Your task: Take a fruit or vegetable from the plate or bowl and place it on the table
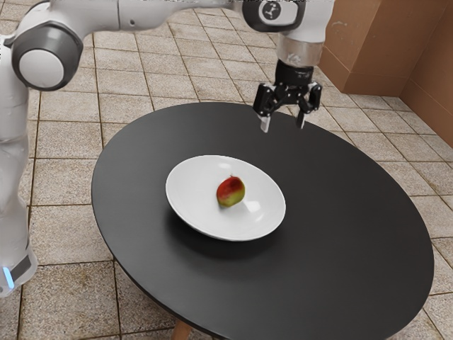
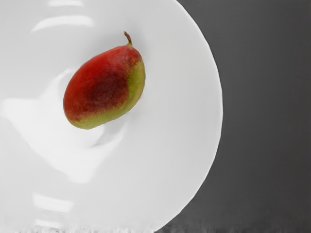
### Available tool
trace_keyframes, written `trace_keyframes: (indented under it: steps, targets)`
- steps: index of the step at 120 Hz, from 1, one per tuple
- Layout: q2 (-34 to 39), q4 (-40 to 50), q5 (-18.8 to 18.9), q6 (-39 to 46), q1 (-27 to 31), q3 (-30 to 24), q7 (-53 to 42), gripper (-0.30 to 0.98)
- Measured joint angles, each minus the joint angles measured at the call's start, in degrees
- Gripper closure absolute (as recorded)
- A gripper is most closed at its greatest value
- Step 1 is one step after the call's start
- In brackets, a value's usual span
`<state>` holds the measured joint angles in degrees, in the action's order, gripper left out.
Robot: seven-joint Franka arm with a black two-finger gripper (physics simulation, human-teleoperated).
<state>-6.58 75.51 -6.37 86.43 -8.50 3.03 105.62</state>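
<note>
Black and round, the worktop [image 1: 340, 248] has its near edge at the bottom of the exterior view's frame, closest to the camera. Near the middle of that frame, the mango [image 1: 231, 192] rests inside a wide, shallow white bowl [image 1: 195, 180], around the middle of its floor. Its skin is red with a darker patch, turning yellow-green along one flank, and the wrist view shows a short brown stem [image 2: 128, 39] at one end. Pale glints lie on the bowl around the fruit. The bowl stands on the worktop, left of its centre.

In the upper right of the frame, the black gripper [image 1: 283, 123] points down with its fingers [image 1: 265, 124] set wide apart and nothing between them, well apart from the mango. The white arm [image 1: 152, 14] crosses the top of the frame from the upper left. Pale floor tiles [image 1: 67, 234] surround the worktop, a wooden leg [image 1: 181, 330] shows at the bottom, and a brown wall [image 1: 379, 46] fills the upper right corner.
</note>
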Motion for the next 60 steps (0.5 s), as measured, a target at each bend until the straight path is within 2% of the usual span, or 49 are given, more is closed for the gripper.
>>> trace_keyframes:
  steps: [16, 34, 47, 60]
  targets:
    - [-3.7, 0.0, -2.1, 0.0, 0.3, 0.2, -9.9, 0.00]
    - [-7.1, 1.0, -2.1, 1.5, 4.3, 0.5, -21.5, 0.01]
    - [0.3, 14.1, -1.0, 5.3, 3.9, 0.6, -29.0, 0.01]
    - [8.6, 29.2, 2.6, 12.5, 3.1, 0.5, -35.5, 0.02]
